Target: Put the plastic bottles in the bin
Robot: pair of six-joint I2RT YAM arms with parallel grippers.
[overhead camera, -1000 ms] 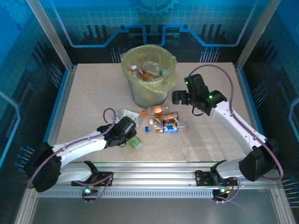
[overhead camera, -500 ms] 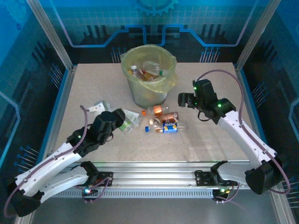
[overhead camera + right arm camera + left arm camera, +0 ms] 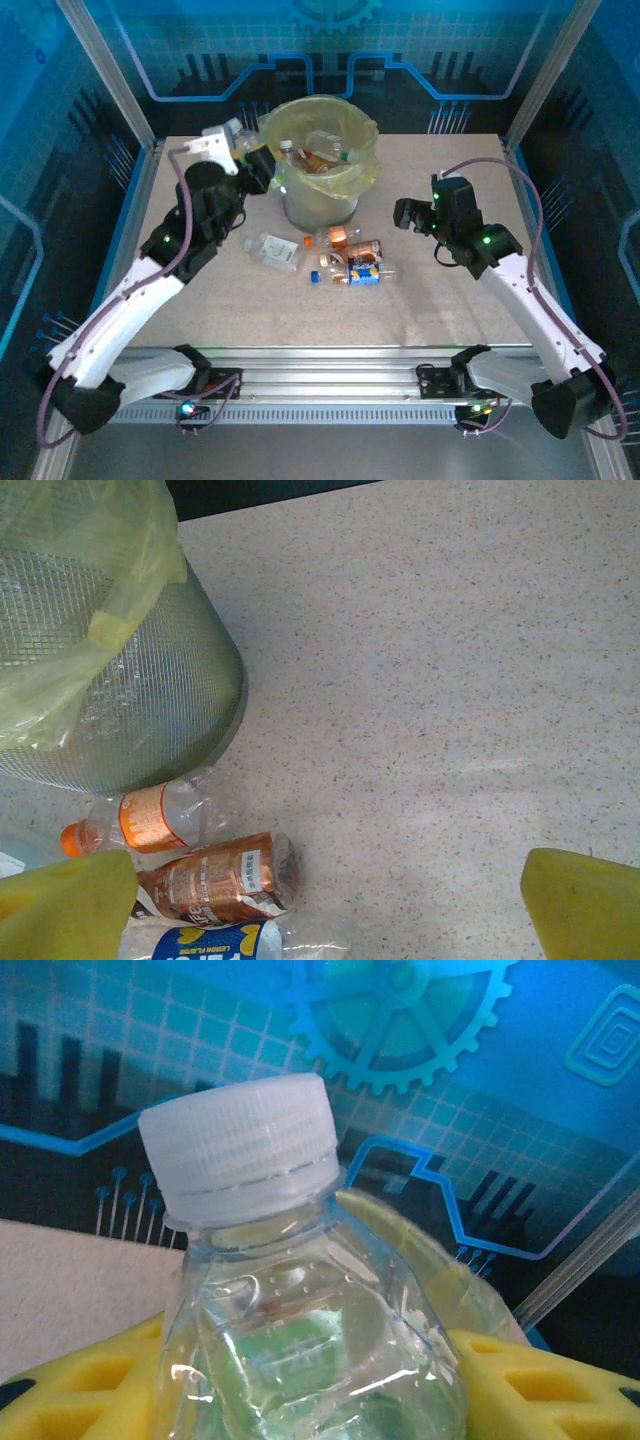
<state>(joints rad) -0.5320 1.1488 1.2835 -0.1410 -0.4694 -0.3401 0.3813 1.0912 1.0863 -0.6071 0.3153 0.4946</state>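
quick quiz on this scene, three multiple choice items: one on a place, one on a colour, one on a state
1. The left claw has its bottle: A lying by the arm bases; B held up at the bin's left rim; C on the floor.
2. Its cap is: A red; B black; C white.
3. The right claw is: A open and empty; B shut on a can; C shut on a bag.
Answers: B, the top view shows it at the rim; C, the left wrist view shows a white cap; A, its yellow pads stand apart over bare table.
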